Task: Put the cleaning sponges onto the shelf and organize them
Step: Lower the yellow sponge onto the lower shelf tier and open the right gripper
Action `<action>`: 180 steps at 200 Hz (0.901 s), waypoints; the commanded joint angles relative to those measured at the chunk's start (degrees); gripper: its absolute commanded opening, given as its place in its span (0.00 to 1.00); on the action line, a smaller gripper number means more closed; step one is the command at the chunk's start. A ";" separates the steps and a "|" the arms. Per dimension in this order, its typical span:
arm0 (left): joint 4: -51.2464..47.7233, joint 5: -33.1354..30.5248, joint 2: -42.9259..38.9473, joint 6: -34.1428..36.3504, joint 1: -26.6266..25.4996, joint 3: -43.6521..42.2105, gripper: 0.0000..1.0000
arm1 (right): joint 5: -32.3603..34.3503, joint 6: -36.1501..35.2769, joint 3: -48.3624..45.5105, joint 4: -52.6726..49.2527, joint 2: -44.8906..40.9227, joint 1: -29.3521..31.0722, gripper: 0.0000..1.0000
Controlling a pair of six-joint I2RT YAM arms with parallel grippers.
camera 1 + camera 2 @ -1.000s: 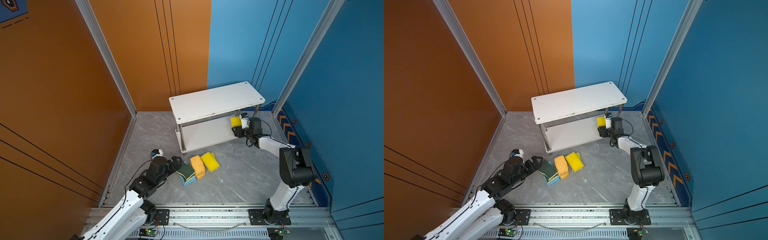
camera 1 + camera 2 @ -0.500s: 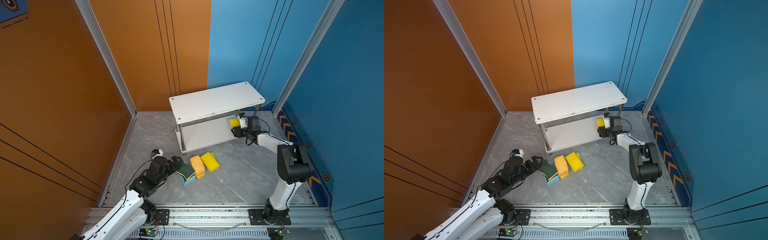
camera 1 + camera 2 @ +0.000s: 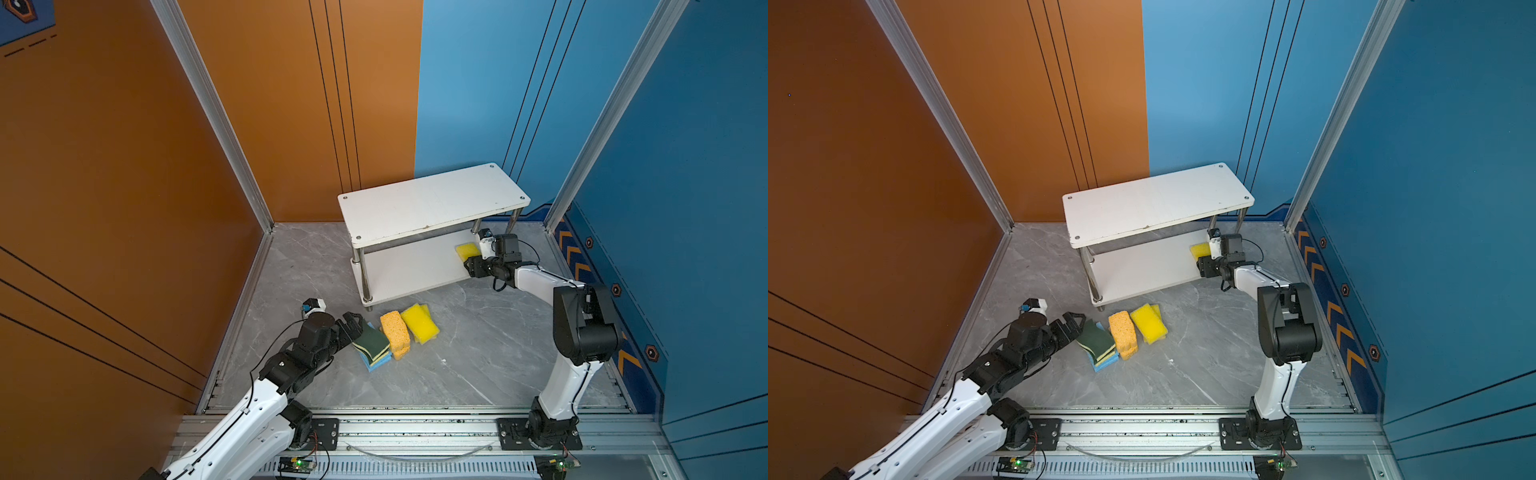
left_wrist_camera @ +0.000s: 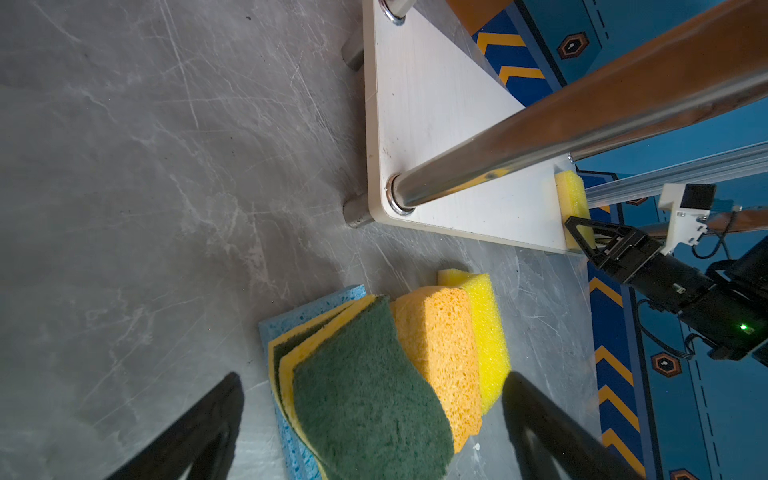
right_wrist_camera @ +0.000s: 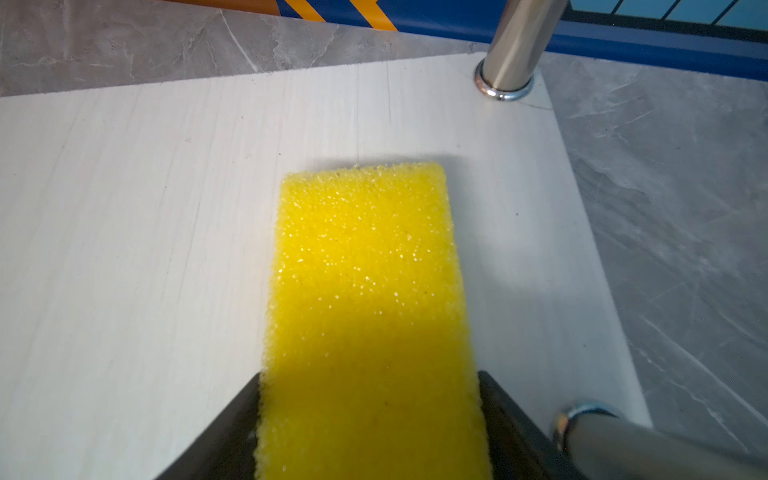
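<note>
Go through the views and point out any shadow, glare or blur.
Right wrist view: the yellow sponge is shadowed near the camera, bright and sparkling farther off. Left wrist view: the chrome post carries orange reflections; the left gripper is a dark, blurred silhouette. Both top views: sharp, with soft shade under the top of the shelf.

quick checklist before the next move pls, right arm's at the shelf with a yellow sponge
1. Yellow sponge flat on the shelf's lower board: ok.
2. Right claw released: not ok, fingers sit against both its long sides.
3. Sponge's near end fully on the board: cannot tell, hidden.
4. Room to back out past the chrome post: cannot tell.
5. Left claw open, facing the green-topped sponge: ok.
6. All sponges shelved: not ok, orange sponge and others lie on the floor.
</note>
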 commanded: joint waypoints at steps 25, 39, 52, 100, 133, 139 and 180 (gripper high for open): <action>-0.72 0.75 0.02 0.02 0.59 -0.51 0.97 | 1.29 0.10 1.35 -0.58 0.84 0.00 0.74; -0.69 0.77 0.04 0.00 0.56 -0.50 0.98 | 1.52 0.19 1.30 -0.16 0.75 0.14 0.79; -0.69 0.77 0.03 0.00 0.53 -0.55 0.98 | 1.51 0.43 1.29 0.10 0.52 0.26 0.80; -0.69 0.94 -0.06 0.00 0.58 -0.54 0.98 | 1.46 0.96 0.73 0.30 -1.41 0.35 0.83; -0.66 0.95 -0.06 0.07 0.54 -0.56 0.98 | 1.40 1.24 -0.86 1.46 -3.84 0.50 0.84; -0.70 0.95 -0.06 0.08 0.54 -0.58 0.97 | 1.33 1.24 -1.05 1.49 -4.26 0.54 0.84; -0.73 1.04 -0.15 0.17 0.54 -0.50 0.98 | 1.59 0.72 -2.74 1.07 -7.76 0.59 0.86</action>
